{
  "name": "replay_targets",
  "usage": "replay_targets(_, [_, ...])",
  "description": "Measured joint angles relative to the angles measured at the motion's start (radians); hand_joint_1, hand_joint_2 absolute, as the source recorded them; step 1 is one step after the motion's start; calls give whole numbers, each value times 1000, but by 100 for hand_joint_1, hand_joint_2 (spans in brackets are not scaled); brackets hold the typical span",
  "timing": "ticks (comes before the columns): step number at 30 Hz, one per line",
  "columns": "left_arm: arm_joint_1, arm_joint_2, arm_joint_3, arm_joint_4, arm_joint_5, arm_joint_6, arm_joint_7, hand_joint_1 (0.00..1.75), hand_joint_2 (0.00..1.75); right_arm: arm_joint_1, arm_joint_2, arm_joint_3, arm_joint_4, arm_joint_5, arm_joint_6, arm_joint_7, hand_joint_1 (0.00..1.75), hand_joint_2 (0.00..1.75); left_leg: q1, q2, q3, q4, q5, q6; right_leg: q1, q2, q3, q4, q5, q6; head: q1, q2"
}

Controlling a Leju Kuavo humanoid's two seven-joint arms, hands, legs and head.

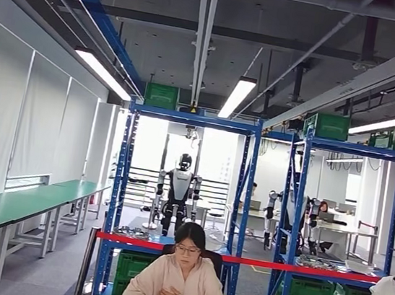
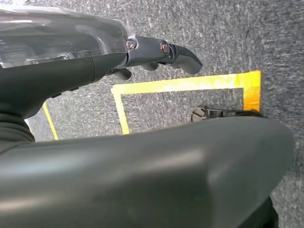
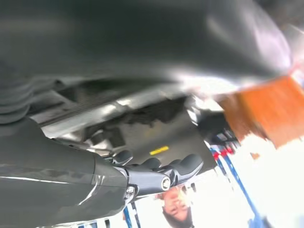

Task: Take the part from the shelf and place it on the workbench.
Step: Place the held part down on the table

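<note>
Silvery ring-shaped metal parts [image 1: 130,232] lie on the middle level of the blue steel shelf [image 1: 120,181] — beyond a red barrier tape [image 1: 257,262] stretched across its front. A seated person in a pale jacket [image 1: 180,283] sits between the camera and the shelf. Long green worktop [image 1: 17,204] runs along the wall at left. Left hand [image 2: 157,52] — fingers extended, holding nothing, above grey carpet with yellow floor tape [image 2: 179,84]. Right hand [image 3: 161,173] likewise released.
</note>
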Motion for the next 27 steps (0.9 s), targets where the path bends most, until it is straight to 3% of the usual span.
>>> replay_targets(2, [0,0,0,1,2,-7,-7,0,0,27,2,-54,-95,-122,68,-23,0,0,-4,0,1,0,-2,-5,5,-1,48,-106,38,-11,0,0])
replay_targets(5, [2,0,3,1,9,-20,-21,0,0,77,6,-134,-239,-292,176,-47,0,0,-3,0,1,-4,-4,-18,7,-2,57,-130,41,-19,0,0])
replay_targets(7, [4,1,5,1,14,-27,-31,0,0,105,14,-183,-335,-392,239,-57,0,0,-3,1,-8,20,-29,-27,1,-4,62,-142,47,-28,0,0])
replay_targets(10, [5,1,7,2,20,-30,-40,0,0,138,26,-236,-443,-494,302,-65,0,0,-1,2,-68,155,-107,-35,-1,-7,65,-148,49,-35,0,0])
replay_targets(12, [6,2,9,2,22,-27,-43,0,0,167,33,-263,-509,-537,332,-69,0,0,0,3,-114,254,-141,-40,0,-9,65,-148,48,-36,0,0])
replay_targets(13, [7,2,11,2,22,-25,-43,0,0,183,37,-277,-547,-556,346,-73,0,0,1,3,-123,273,-139,-42,0,-9,66,-147,47,-36,0,0])
replay_targets(14, [9,2,13,2,23,-22,-43,0,0,199,41,-290,-589,-574,360,-77,0,0,2,3,-116,256,-119,-42,0,-8,67,-146,47,-35,0,0])
replay_targets(16, [8,2,18,2,23,-16,-38,0,0,225,51,-312,-672,-605,387,-83,0,0,4,3,-58,131,-48,-41,-1,-6,68,-140,43,-29,0,0])
replay_targets(18, [6,1,21,2,26,-10,-31,0,0,246,59,-326,-747,-630,412,-87,0,0,3,3,-12,29,-9,-35,2,-3,63,-128,38,-20,0,0])
replay_targets(22, [8,-2,27,3,32,-2,-20,0,0,291,73,-337,-859,-655,450,-93,0,0,0,3,-7,9,-2,-15,3,0,56,-117,31,-3,-1,0])
replay_targets(24, [7,-5,31,3,33,2,-19,0,0,309,77,-337,-897,-658,464,-99,0,0,3,5,-10,6,6,-2,0,-1,41,-67,-20,6,-1,0])
replay_targets(27, [7,-6,36,3,37,6,-17,0,0,337,81,-332,-941,-661,484,-111,0,0,0,7,-22,5,16,9,-2,-1,-18,121,-134,13,-1,0])
